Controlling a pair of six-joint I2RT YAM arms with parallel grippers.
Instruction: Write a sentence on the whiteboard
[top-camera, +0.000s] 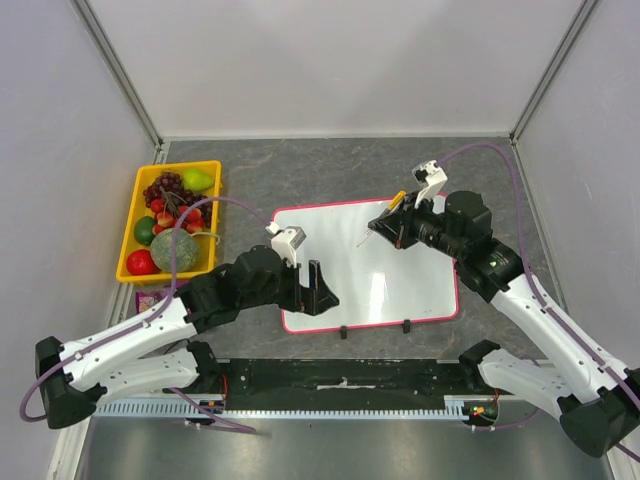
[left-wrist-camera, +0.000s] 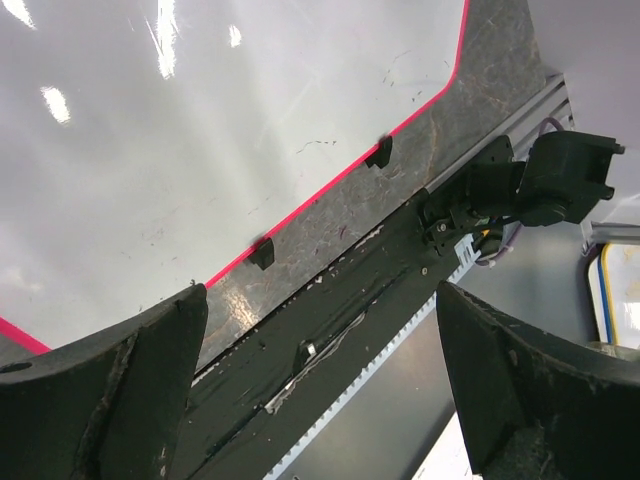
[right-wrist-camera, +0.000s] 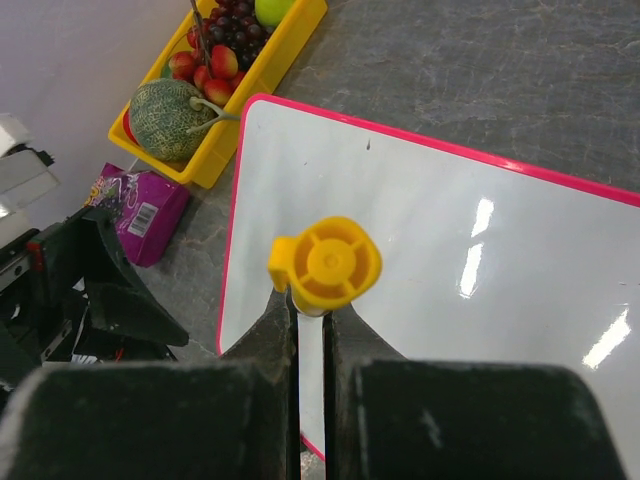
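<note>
right gripper (right-wrist-camera: 310, 320): clamps yellow-capped marker (right-wrist-camera: 325, 262) (tip angled down) | left gripper (left-wrist-camera: 320, 300): wide | whiteboard (top-camera: 400, 280): long axis left-right

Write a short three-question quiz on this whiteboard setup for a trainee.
1. True or false: the left hand holds the marker.
2. In the top view, the yellow fruit tray lies: A) left of the whiteboard, B) on it, C) right of it.
3. Fill in: the marker's end facing the right wrist camera is ____.
Key: 1 false, the left hand is open and empty; the right hand grips the marker. 2 A. 3 yellow.
</note>
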